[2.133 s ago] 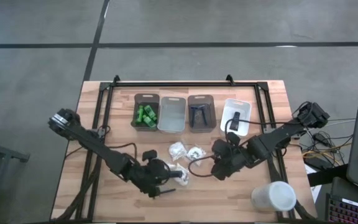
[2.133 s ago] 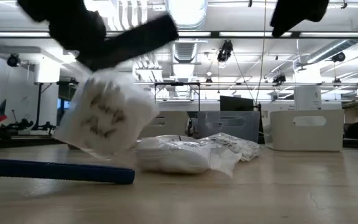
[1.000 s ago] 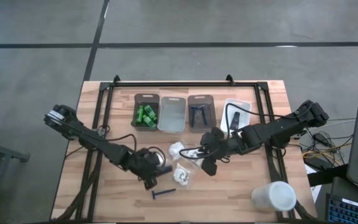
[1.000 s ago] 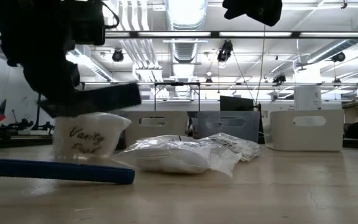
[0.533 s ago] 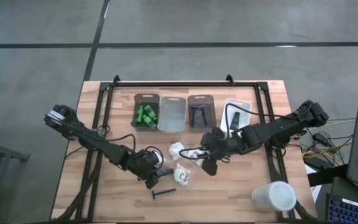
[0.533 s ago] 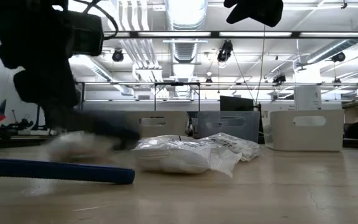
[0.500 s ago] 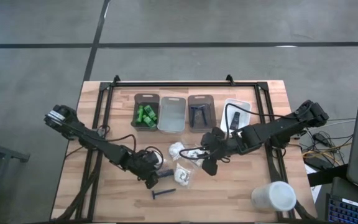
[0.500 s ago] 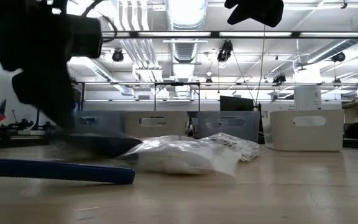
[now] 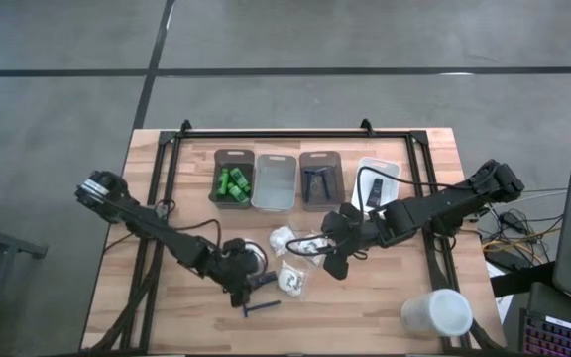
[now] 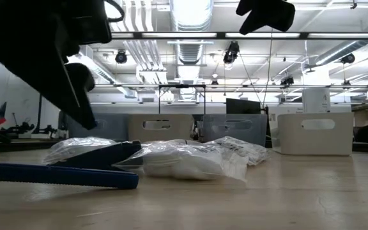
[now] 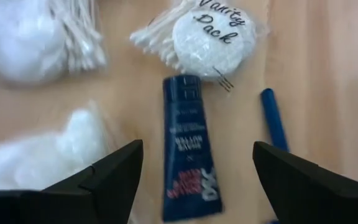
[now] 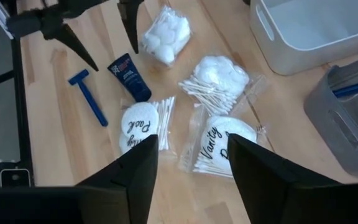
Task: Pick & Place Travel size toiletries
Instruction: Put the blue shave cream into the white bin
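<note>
The left gripper (image 11: 194, 163), fingers spread wide and empty, hovers directly over a small dark blue tube (image 11: 190, 147) lying flat on the wooden table (image 9: 167, 307). Beside the tube lie a blue disposable razor (image 12: 88, 98) and clear-wrapped white "Vanity Pack" packets (image 12: 140, 127). The right gripper (image 12: 188, 163), jaws parted and holding nothing, hangs above the packets farther from the tube.

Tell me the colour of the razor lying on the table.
Blue razor; clearest in the right wrist view.
</note>
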Robot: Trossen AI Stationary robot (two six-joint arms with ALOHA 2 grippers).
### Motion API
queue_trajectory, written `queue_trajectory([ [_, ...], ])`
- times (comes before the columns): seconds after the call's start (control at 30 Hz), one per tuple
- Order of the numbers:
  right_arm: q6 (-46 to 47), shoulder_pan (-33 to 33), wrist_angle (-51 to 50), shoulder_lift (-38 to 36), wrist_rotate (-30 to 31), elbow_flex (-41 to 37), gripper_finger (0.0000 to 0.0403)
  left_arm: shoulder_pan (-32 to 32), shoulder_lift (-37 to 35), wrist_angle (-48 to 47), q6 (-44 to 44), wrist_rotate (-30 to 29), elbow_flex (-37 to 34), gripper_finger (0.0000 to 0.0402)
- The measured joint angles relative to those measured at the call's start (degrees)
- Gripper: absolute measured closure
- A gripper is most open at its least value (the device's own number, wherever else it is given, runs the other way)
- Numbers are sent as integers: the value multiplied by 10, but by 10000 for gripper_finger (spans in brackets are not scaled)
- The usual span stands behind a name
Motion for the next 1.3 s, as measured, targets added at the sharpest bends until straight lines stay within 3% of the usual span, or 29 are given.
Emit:
queue_trajectory([
  [0.53, 21, 0, 0, 1, -1, -25, 188, -1, 152, -5, 20, -21, 77, 104],
  [1.03, 46, 0, 2, 1, -22, -24, 213, -2, 152, -12, 42, -40, 77, 267],
  [1.3, 67, 0, 3, -1, -32, 1, 238, 6, 129, -24, 76, -70, 77, 290],
])
